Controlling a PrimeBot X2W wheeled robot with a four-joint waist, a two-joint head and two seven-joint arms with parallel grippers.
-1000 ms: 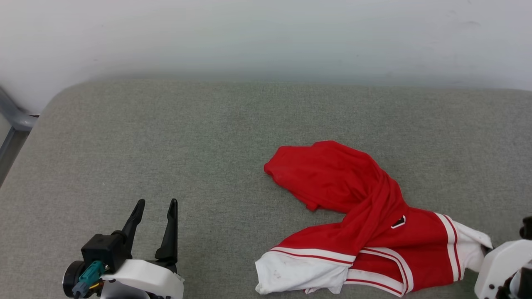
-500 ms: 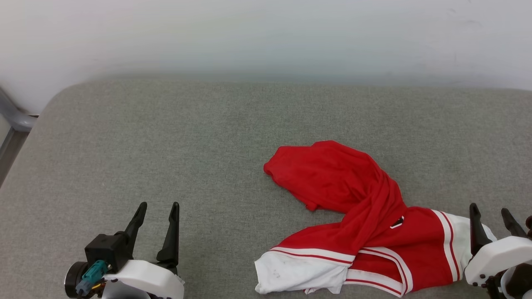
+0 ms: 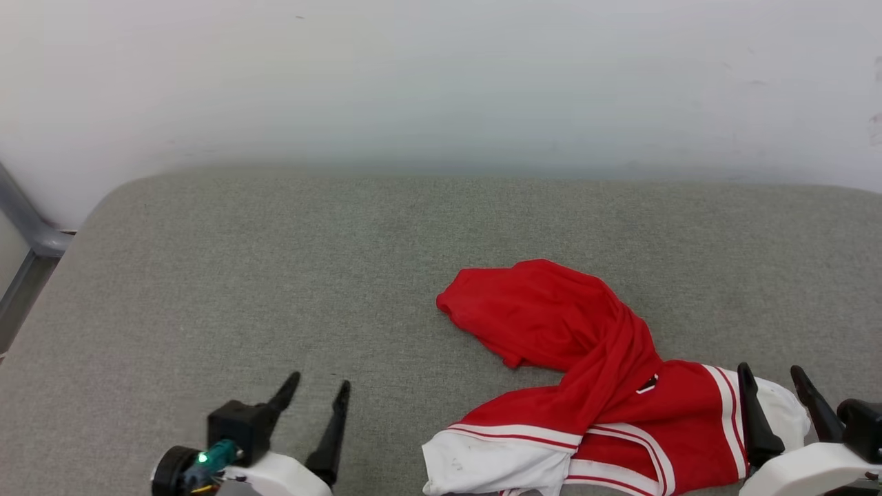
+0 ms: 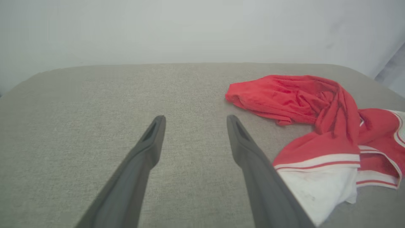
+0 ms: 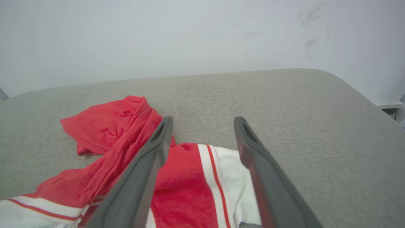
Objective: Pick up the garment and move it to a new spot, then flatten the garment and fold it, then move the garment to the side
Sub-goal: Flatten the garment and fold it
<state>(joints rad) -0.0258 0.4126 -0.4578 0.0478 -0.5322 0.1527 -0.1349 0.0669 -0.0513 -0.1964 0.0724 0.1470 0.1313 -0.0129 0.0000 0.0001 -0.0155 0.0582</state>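
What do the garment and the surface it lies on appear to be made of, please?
The garment looks like thin, soft cloth, probably a synthetic knit: it slumps into fine limp folds, matte red with white panels. The surface looks like grey-green woven upholstery, matte, with a speckled weave and rounded, seemingly padded corners.

We see a grey woven-fabric tabletop (image 3: 275, 275) with rounded corners against a plain pale wall (image 3: 441, 83), a grey metal bar (image 3: 38, 240) at left

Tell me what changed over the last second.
The head camera tilted, shifting the whole picture. The right gripper brought its open fingers into sight, over the white edge of the garment. The left gripper edged toward the garment, open. The garment lies crumpled as before, ungripped.
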